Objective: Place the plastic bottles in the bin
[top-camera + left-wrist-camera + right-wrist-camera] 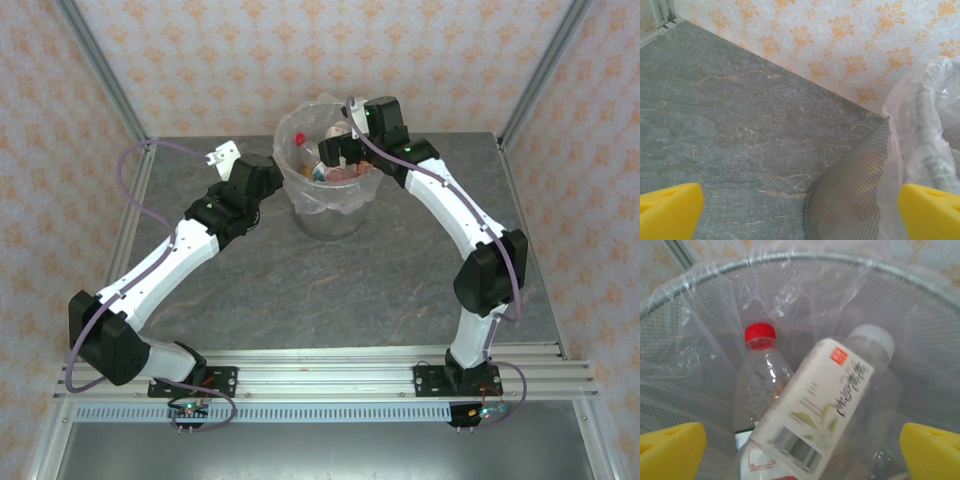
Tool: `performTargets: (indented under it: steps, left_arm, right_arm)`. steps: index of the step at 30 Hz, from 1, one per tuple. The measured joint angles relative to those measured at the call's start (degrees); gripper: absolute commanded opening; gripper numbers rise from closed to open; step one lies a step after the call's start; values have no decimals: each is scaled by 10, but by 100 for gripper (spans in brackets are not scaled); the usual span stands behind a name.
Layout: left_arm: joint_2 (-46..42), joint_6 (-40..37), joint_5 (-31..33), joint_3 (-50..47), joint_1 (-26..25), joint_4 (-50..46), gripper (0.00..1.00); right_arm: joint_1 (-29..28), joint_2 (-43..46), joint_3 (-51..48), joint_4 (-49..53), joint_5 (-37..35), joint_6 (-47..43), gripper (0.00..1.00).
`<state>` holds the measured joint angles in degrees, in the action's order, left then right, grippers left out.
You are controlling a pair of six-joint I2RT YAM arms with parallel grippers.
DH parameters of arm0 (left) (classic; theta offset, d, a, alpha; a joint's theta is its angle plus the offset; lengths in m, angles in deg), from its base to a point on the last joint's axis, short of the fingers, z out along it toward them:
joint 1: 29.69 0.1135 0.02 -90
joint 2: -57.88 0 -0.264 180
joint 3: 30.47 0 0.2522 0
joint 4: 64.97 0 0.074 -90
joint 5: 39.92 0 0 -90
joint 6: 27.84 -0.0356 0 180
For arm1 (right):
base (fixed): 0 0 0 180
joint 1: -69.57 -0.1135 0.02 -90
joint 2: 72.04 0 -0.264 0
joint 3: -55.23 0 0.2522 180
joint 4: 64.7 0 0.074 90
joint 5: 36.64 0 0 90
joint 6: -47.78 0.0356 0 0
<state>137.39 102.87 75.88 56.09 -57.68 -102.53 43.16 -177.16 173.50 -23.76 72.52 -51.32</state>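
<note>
Orange-flowered wallpaper (300,50) hems in a grey marbled tabletop (350,290). Near the table's back edge stands a round grey mesh bin (330,222) lined with a clear plastic bag (705,340).

Over the bin's mouth hangs the right pincer (800,452), its yellow pads (670,450) spread wide and gripping nothing. Straight below it, inside the bin, lies a clear plastic bottle with a white label and whitish cap (815,410). It is slanted, its long axis running from the base nearest the pincer up to the cap by the bin's far wall. To its left in the wrist view, a clear red-capped bottle (762,375) stands almost upright, cap up, against the liner.

The left pincer (800,215) sits just outside the bin's left wall, spread equally wide and empty. From that side of the bin, bare tabletop runs out to the wallpaper.
</note>
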Motion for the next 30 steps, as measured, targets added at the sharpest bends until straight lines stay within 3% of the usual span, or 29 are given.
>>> performTargets:
  steps: [11, 16, 23, 30]
  left_arm:
    - [0, 0, 0, 0, 8, 0, 100]
    - [-5, 0, 1, -7, 33, 0, 100]
    - [-55, 0, 42, -56, 75, 0, 100]
    - [-102, -20, 155, -124, 123, -2, 100]
  right_arm:
    - [-1, 11, 35, 21, 23, 5, 100]
    - [-1, 61, 15, 16, 13, 4, 99]
    - [-1, 204, -130, -50, -60, -4, 99]
    - [0, 329, -352, -183, -203, -22, 99]
